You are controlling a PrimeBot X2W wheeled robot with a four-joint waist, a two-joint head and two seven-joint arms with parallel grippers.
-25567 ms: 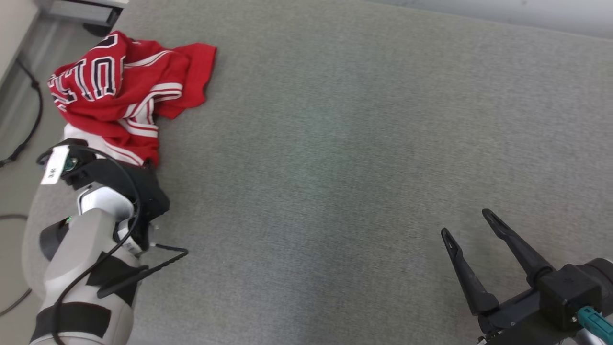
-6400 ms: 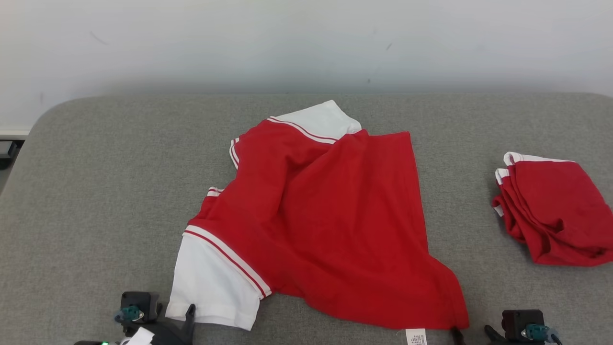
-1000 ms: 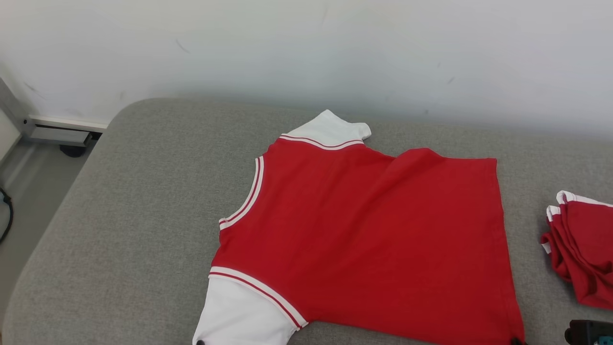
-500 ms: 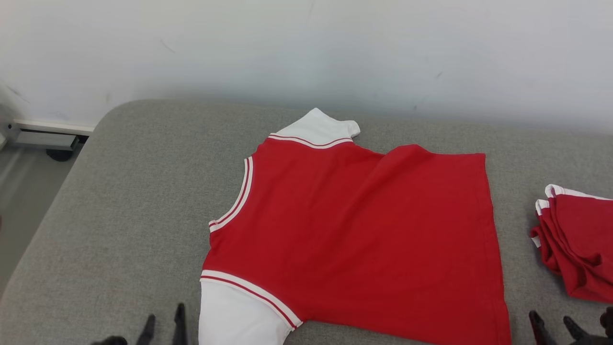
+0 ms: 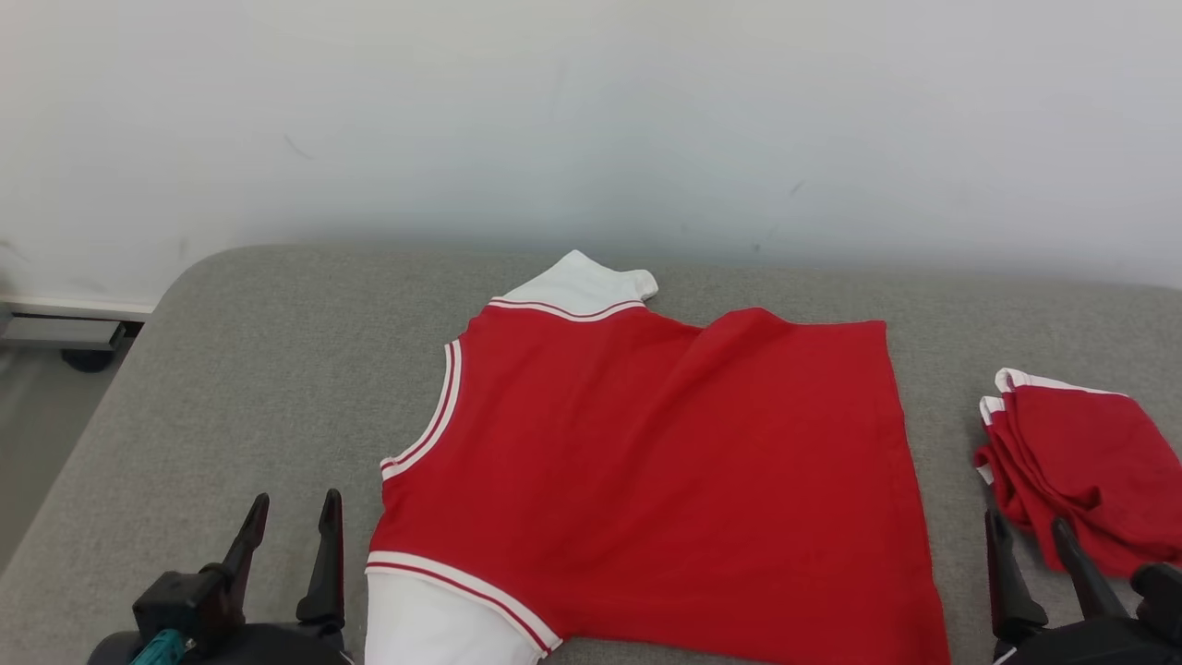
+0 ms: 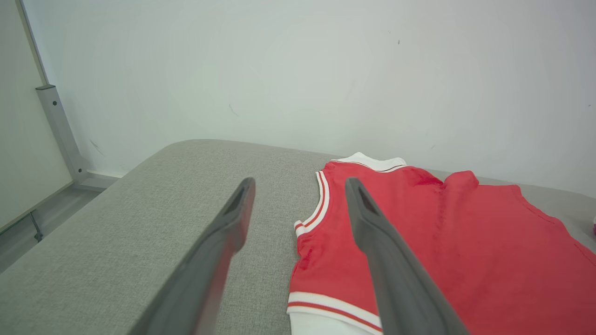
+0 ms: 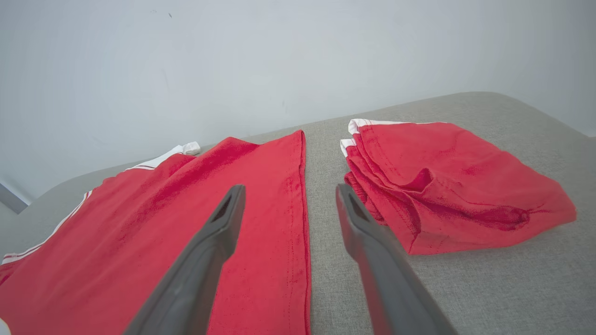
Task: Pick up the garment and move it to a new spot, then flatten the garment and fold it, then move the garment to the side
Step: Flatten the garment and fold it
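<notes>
The garment (image 5: 665, 480) is a red shirt with white sleeves and striped trim. It lies spread nearly flat on the grey cushioned surface (image 5: 259, 369), neck to the left, with one ridge of cloth near its far edge. My left gripper (image 5: 291, 508) stands open beside the near sleeve, holding nothing. The wrist view shows its fingers (image 6: 233, 218) above the cushion and the garment (image 6: 442, 242). My right gripper (image 5: 1030, 526) is open too, near the hem corner. In its wrist view the hem (image 7: 298, 209) runs between its fingers (image 7: 223, 223).
A second red garment (image 5: 1080, 462), folded, lies at the right side of the surface and appears as a pile (image 7: 447, 181) in the right wrist view. A white wall (image 5: 591, 120) stands behind. The cushion's left edge drops to the floor (image 5: 46, 406), where a metal post (image 6: 60, 130) stands.
Both grippers have stayed open and drawn back, so they now show at the bottom corners. The head camera has shifted, moving the whole scene.
</notes>
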